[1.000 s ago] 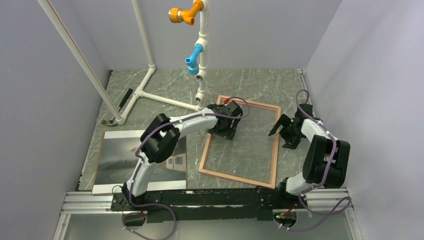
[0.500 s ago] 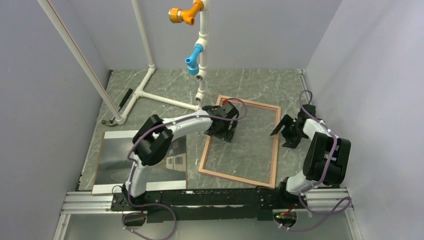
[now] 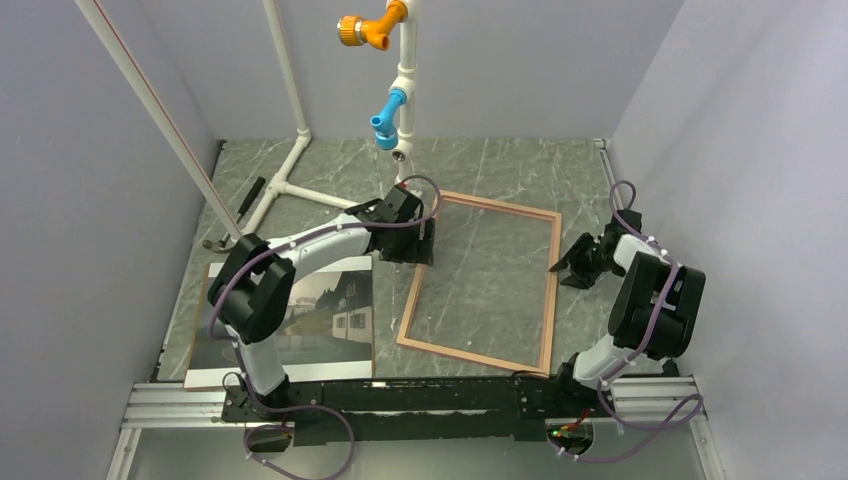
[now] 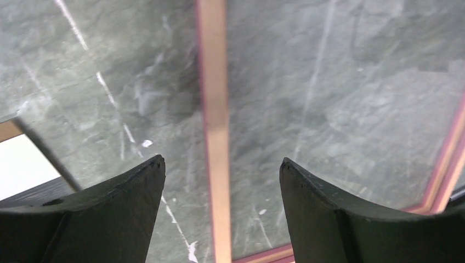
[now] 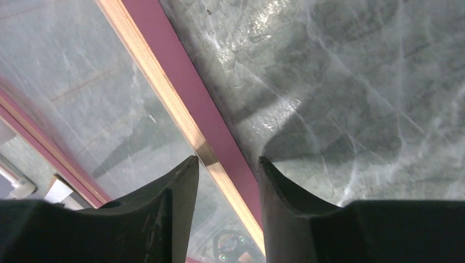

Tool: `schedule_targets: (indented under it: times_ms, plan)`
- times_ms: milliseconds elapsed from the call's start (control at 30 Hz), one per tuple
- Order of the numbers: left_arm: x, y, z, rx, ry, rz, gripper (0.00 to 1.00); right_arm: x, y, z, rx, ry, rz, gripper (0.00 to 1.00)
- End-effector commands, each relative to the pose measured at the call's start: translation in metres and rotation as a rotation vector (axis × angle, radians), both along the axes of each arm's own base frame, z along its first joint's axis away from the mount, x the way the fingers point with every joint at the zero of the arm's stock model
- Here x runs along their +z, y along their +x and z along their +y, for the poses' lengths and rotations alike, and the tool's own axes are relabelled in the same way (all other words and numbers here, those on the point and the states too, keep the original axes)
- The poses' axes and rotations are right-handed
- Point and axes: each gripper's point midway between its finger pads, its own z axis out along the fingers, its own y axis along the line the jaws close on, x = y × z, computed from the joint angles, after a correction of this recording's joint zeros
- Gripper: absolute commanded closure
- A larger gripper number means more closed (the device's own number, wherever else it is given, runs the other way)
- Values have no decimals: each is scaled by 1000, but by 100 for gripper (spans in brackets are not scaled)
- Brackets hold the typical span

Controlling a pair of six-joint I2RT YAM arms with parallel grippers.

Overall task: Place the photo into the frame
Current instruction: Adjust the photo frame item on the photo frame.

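White arms (image 3: 320, 238), black joints (image 3: 665, 300), purple cables (image 3: 656, 335), black curved claw fingers (image 4: 98, 213).

Your overhead view is evenly, softly lit and sharp, with only faint shadows on the table (image 3: 500, 165). The photo (image 3: 335, 300) carries a pale sheen on its left half. Your right wrist view shows bright glare patches on the table; the frame (image 5: 183, 96) smears towards the left edge, perhaps from motion. Your left wrist view looks slightly soft.
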Motion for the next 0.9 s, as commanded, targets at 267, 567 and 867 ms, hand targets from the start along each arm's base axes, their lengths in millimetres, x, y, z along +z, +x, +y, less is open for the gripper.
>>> schedule_targets:
  times_ms: [267, 567, 867]
  plan:
    - [-45, 4, 27, 67, 92, 126, 25, -15, 17, -8, 0, 1, 19, 85]
    - [-61, 2, 16, 36, 76, 187, 27, -25, 19, -1, 98, -173, 128, 92]
    - [-63, -4, 5, 2, 37, 211, 31, -28, 21, 17, 189, -218, 149, 85]
